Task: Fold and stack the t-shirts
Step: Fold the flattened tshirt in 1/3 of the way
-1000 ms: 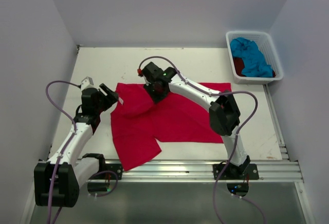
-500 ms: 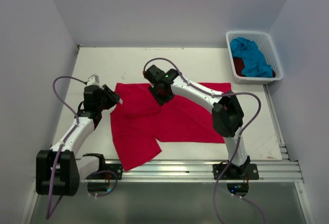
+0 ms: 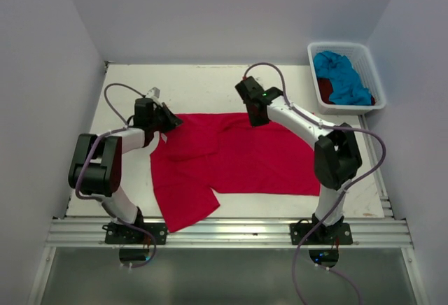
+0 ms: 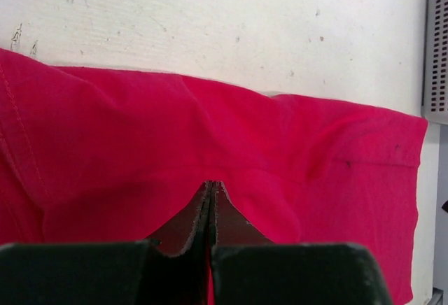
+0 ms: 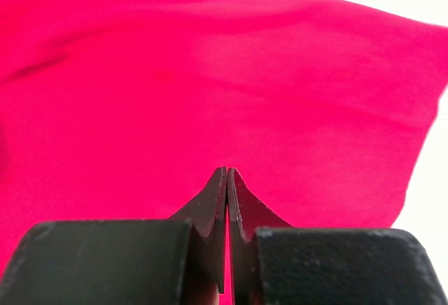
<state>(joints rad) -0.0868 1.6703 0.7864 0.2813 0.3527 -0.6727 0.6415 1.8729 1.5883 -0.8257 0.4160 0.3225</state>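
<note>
The bright red-pink shirt (image 3: 238, 158) lies spread on the table (image 3: 196, 84) in front of the arms, mostly flat, with one loose flap hanging toward the near rail on the left. Both arms reach to its far edge. The left gripper (image 3: 172, 121) sits at the far-left corner with its jaws pressed together, and in the wrist view the cloth lies undisturbed beyond the tips, so it looks shut on nothing, above the shirt. The right gripper (image 3: 255, 118) is further along the same edge, jaws also closed, with a sliver of red showing in the slit between them. That is not a grip either, just the cloth below. The step in hand seems to be the first fold of this shirt. The next move calls for opening both grippers, going down to grasp the far edge and carrying it evenly toward the near side, since uneven pulling would skew the fold. The turquoise shirt (image 3: 343, 77) and the dark red shirt (image 3: 323, 89) wait crumpled in the white basket (image 3: 312, 60) at the far right, well apart from the arms.
</note>
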